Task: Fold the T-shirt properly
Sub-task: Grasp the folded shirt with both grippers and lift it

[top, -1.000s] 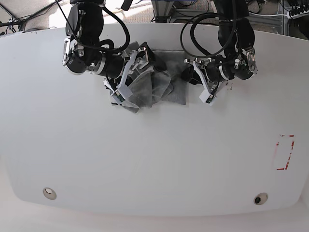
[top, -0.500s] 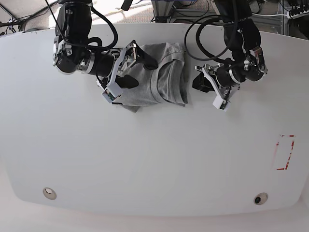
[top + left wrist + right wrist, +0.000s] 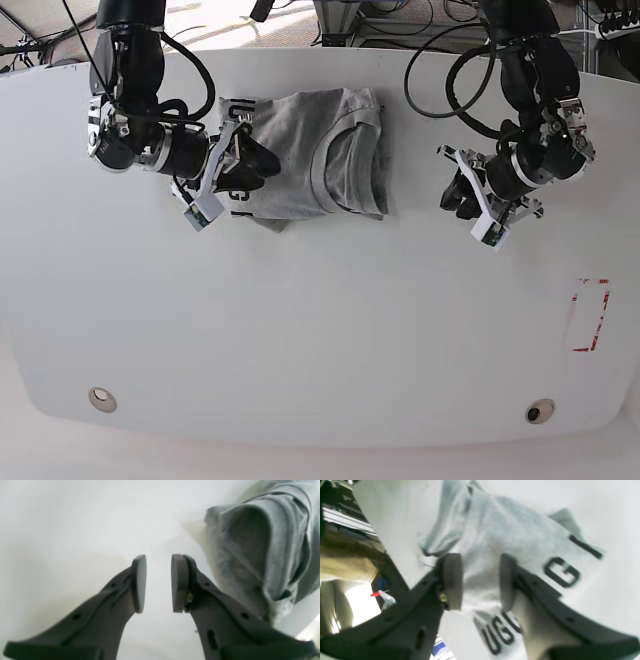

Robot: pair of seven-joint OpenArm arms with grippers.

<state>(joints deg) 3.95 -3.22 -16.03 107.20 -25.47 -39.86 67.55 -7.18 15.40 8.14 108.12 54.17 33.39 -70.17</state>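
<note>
T-shirt [image 3: 300, 155]: folded, far centre; snag risk.
Right gripper [image 3: 480, 580]: closing, over left edge.
Left gripper [image 3: 155, 582]: parted, empty, withdrawn right.

- A broad white table [image 3: 320, 330] with a curved near edge fills most of the base view; its top is smooth and evenly lit.
- A red rectangular outline [image 3: 590, 315] is marked on the table toward one side.
- Two small round fittings sit near the front edge, one [image 3: 102, 400] at one corner and one [image 3: 540, 411] at the other.
- Behind the far edge, black cables [image 3: 400, 12] and metal framing crowd the floor.
- Bright light washes the floor strip [image 3: 215, 22] beyond the table.
</note>
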